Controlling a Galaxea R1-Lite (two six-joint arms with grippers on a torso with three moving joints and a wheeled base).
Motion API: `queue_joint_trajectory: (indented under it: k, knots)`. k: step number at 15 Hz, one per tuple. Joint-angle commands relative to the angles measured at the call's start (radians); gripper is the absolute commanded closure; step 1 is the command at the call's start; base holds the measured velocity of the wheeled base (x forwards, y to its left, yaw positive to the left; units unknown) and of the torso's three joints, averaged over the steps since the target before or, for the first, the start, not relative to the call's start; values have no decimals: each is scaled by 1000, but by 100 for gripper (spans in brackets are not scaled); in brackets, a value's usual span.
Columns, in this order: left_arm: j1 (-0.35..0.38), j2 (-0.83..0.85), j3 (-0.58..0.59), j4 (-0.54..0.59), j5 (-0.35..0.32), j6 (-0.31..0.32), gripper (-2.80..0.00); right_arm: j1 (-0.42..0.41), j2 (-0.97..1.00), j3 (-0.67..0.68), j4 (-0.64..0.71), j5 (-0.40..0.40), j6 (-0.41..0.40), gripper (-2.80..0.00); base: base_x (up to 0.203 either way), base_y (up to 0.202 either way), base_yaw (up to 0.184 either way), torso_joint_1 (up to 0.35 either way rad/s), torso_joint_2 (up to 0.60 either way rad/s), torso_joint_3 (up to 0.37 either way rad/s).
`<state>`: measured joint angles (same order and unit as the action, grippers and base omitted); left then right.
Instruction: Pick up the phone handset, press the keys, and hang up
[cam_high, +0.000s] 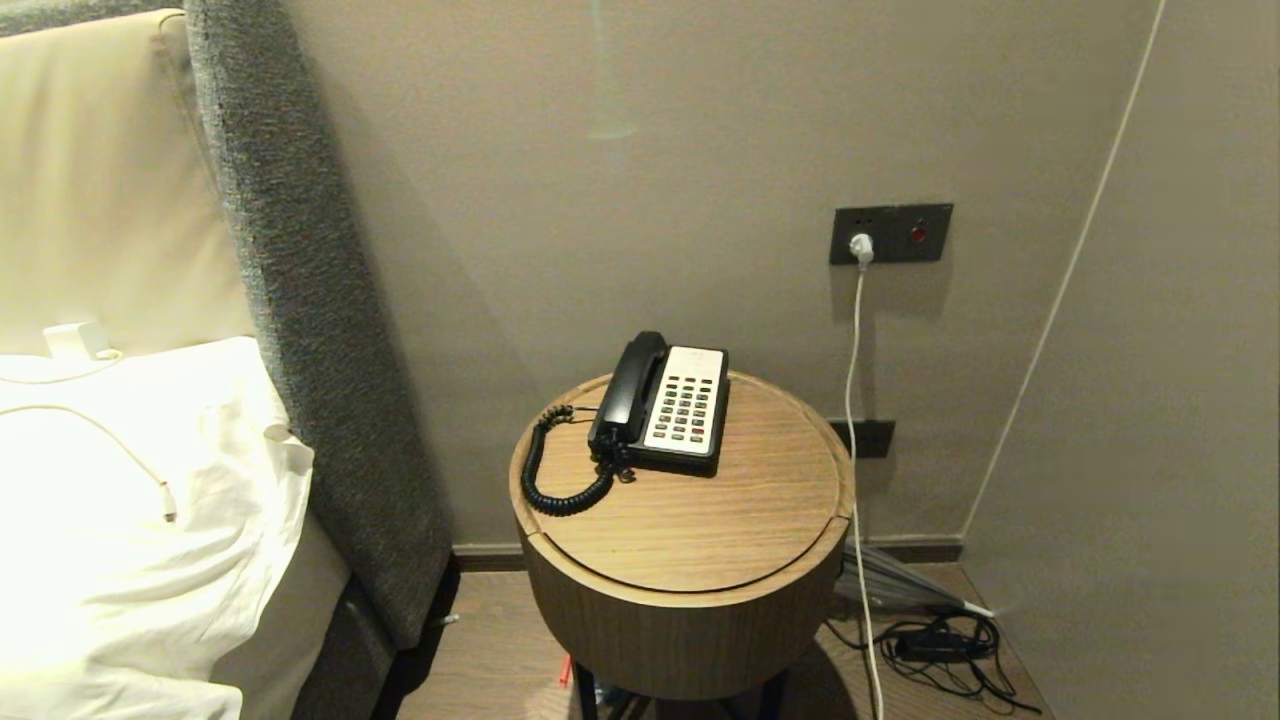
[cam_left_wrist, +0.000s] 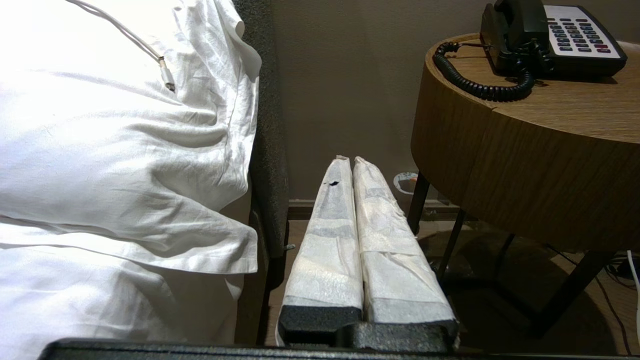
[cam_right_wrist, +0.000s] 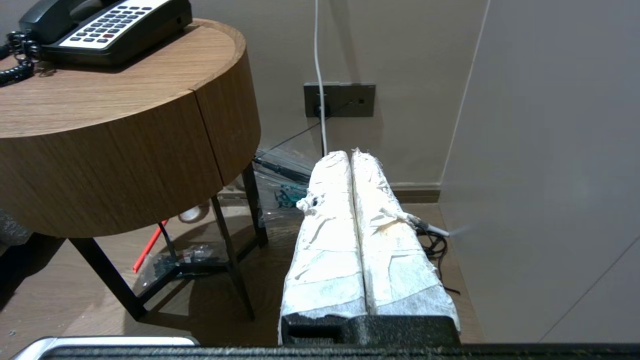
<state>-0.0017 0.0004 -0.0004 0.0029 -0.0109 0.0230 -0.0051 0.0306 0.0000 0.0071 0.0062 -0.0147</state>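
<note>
Head view shows the handset (cam_high: 628, 390) resting in its cradle on the left side of the phone (cam_high: 685, 408), on a round wooden table (cam_high: 700, 520). It looks rigid, light and smooth, best gripped across its narrow middle, with the cord (cam_high: 560, 480) trailing. Left gripper (cam_left_wrist: 348, 161) and right gripper (cam_right_wrist: 350, 154) hang low beside the table, fingers pressed together, empty.

The table (cam_high: 690, 540) is round, with a wood-grain top, a deep wooden drum wall and dark legs. A black phone base (cam_high: 685, 410) with a pale keypad sits near the table's rear edge. The phone handset (cam_high: 628, 392) rests in the cradle. Its coiled cord (cam_high: 560, 480) loops across the top toward the left edge.
</note>
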Motion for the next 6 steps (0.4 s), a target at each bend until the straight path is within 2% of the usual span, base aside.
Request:
queue_joint_trajectory:
  k: [1,6]
  knots:
    - [0,1,0,0,0,0,0,-1,2,0,-1,1,-1,0,0,0,0,0,0,0]
    - [0,1,-1,0,0,0,0,-1,2,0,1,0,2,0,0,0,0,0,0,0]
